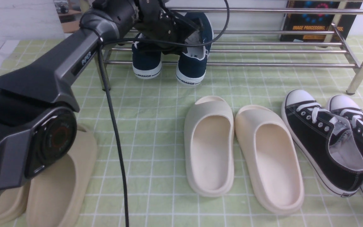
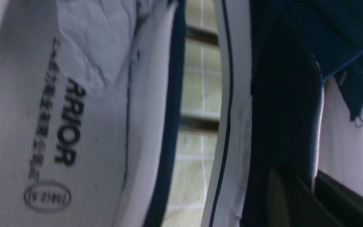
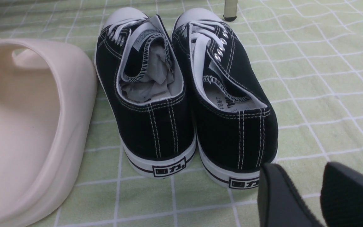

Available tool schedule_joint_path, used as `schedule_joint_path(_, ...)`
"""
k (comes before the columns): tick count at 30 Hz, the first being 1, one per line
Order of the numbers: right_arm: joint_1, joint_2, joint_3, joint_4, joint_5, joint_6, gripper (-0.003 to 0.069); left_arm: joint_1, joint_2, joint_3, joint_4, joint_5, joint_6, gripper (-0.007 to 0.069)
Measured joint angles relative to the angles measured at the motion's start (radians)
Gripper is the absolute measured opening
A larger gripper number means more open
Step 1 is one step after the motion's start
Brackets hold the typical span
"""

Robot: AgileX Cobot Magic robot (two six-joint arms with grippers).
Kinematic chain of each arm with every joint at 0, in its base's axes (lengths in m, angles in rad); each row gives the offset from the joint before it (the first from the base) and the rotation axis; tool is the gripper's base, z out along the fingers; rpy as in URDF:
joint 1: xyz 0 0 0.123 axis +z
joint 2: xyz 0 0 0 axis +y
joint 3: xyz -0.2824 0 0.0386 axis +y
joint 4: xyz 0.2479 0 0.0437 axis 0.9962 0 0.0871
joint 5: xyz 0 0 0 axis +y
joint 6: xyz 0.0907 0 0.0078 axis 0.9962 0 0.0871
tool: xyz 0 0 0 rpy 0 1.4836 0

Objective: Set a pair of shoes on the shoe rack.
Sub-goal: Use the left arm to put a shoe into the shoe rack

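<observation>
The shoe rack (image 1: 263, 64) spans the far side of the green checked mat (image 1: 156, 126), and the left arm (image 1: 58, 69) reaches across to its near-left corner. On the mat in front lie cream slides (image 1: 210, 142), tan slides (image 1: 58, 183) under the arm's elbow, and black sneakers (image 1: 326, 142), the sneakers' toes close to the rack's front right leg. The navy shoes (image 1: 192, 64) sit side by side on the rack's lower rods, toes pointing in, heels hanging just over the front rod, with a narrow gap between them. The left gripper (image 1: 181, 31) hangs right over them. Its wrist view shows the jaws clamped thinly on the inner side wall of the one nearer the rack's middle, one finger outside the canvas and one against the lining. The right gripper (image 3: 306, 176) hovers behind the black sneakers, jaws apart and holding nothing. The placing step looks nearly done, since both shoes appear to rest on the rods. The next move likely calls for letting go of the canvas, then lifting the arm back clear of the upper rod without dragging the shoe off its perch.
</observation>
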Motion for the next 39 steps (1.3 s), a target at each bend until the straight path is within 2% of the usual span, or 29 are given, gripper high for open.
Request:
schedule_joint_path(11,0.0,0.0,0.0,0.0,0.0,0.0,0.0246,0.001,0.009,-0.003,0.051,-0.054,0.003,0.0036)
schedule_joint_path(17,0.0,0.0,0.0,0.0,0.0,0.0,0.0246,0.002,0.008,-0.01,0.076,-0.083,0.003,0.0145)
schedule_joint_path(18,0.0,0.0,0.0,0.0,0.0,0.0,0.0246,0.004,0.002,-0.011,0.077,-0.085,0.003,0.0194)
schedule_joint_path(21,0.0,0.0,0.0,0.0,0.0,0.0,0.0246,0.005,-0.023,-0.011,0.092,-0.072,0.003,0.0273)
schedule_joint_path(24,0.0,0.0,0.0,0.0,0.0,0.0,0.0246,0.006,-0.069,-0.011,0.105,-0.026,0.013,0.0295)
schedule_joint_path(26,0.0,0.0,0.0,0.0,0.0,0.0,0.0246,0.006,-0.09,-0.012,0.107,0.003,0.029,0.0283)
schedule_joint_path(28,0.0,0.0,0.0,0.0,0.0,0.0,0.0246,0.006,-0.135,-0.014,0.108,0.09,0.078,0.023)
schedule_joint_path(30,0.0,0.0,0.0,0.0,0.0,0.0,0.0246,0.005,-0.164,-0.016,0.108,0.169,0.116,0.0165)
schedule_joint_path(32,0.0,0.0,0.0,0.0,0.0,0.0,0.0246,0.0,-0.186,-0.019,0.102,0.267,0.157,0.0061)
schedule_joint_path(33,0.0,0.0,0.0,0.0,0.0,0.0,0.0246,-0.001,-0.189,-0.019,0.102,0.284,0.165,0.0052)
schedule_joint_path(35,0.0,0.0,0.0,0.0,0.0,0.0,0.0246,-0.015,-0.189,-0.016,0.093,0.374,0.207,-0.0013)
schedule_joint_path(39,0.0,0.0,0.0,0.0,0.0,0.0,0.0246,-0.056,-0.16,0.032,0.075,0.421,0.25,-0.0013)
